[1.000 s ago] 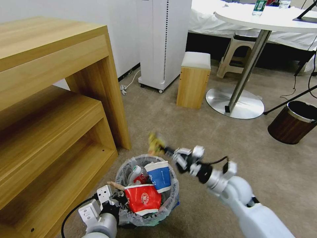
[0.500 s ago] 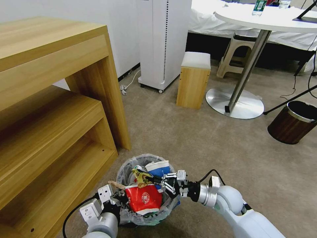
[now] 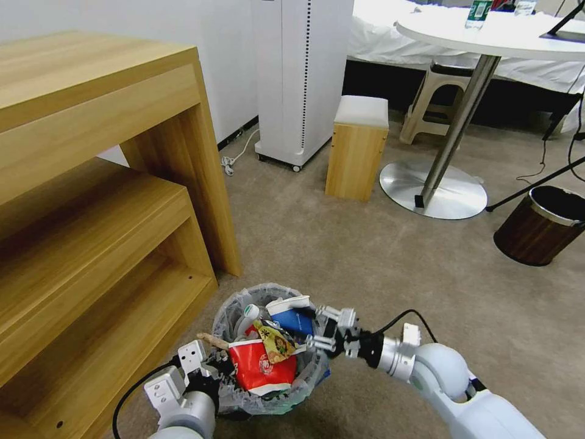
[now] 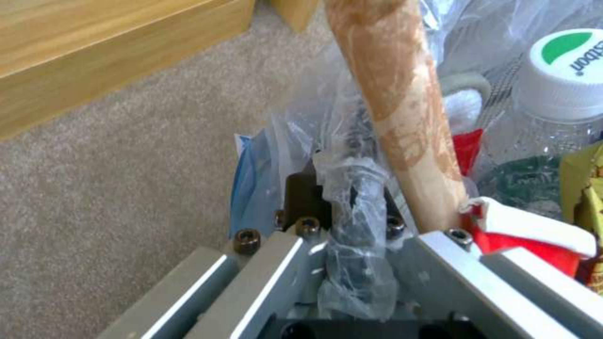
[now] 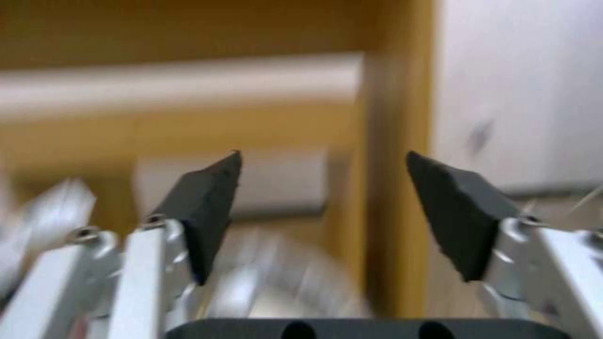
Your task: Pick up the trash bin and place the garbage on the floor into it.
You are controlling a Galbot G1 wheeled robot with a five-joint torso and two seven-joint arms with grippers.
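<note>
Head view puts the trash bin (image 3: 268, 347) at the lower centre of the frame, standing on the beige floor (image 3: 378, 256) just beside the foot of the wooden shelf unit (image 3: 91, 201). I see its translucent liner bulging with garbage: a red paper cup (image 3: 259, 366) at the front, a blue paper cup (image 3: 291, 317) behind it, a yellow wrapper (image 3: 275, 341) lying loose on top of the red cup, a white-capped plastic bottle (image 3: 250, 312) and a wooden stick (image 3: 213, 340) poking over the rim.

My left gripper (image 3: 204, 369) sits at the bin's near-left rim, and in the left wrist view its jaws are clamped on the bagged rim (image 4: 355, 221), with the stick (image 4: 395, 103) rising right beside them.

My right gripper (image 3: 323, 332) hovers over the bin's right edge, arm reaching in from the lower right with the wrist level. In the right wrist view its fingers (image 5: 207, 212) are spread wide apart, with nothing between them.
</note>
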